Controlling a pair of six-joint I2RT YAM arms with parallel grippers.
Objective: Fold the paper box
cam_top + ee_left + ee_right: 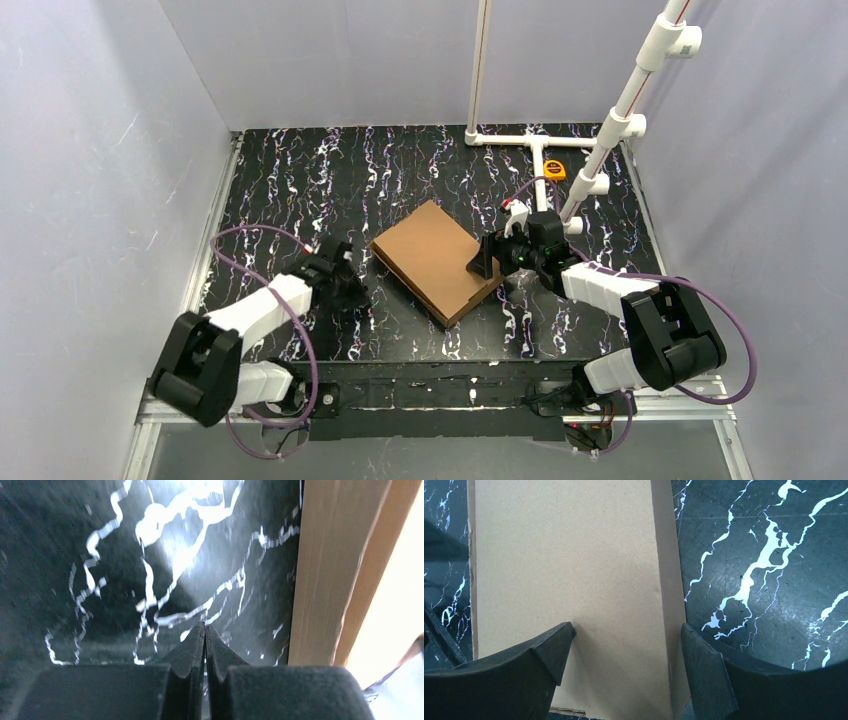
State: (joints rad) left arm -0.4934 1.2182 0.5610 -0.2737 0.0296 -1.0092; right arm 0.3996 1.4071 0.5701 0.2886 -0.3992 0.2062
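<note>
1. Top view: the paper box [435, 262] lies on the table [300, 180] between the two grippers, and it looks closed, with the lid flat. The left gripper [350, 283] is just beside its left edge. The right gripper [487, 263] is at its right edge.
2. Left wrist view: the jaws are clenched together with nothing between them. The box wall [325, 570] stands to the right of the tips, apart from them.
3. Right wrist view: the jaws are spread wide and grasp nothing. One finger [549, 650] is over the lid, the other is past the box edge.
4. I judge the folding is nearly finished. The next move probably calls for pressing the lid, or drawing the jaws away without dragging the box.
</note>
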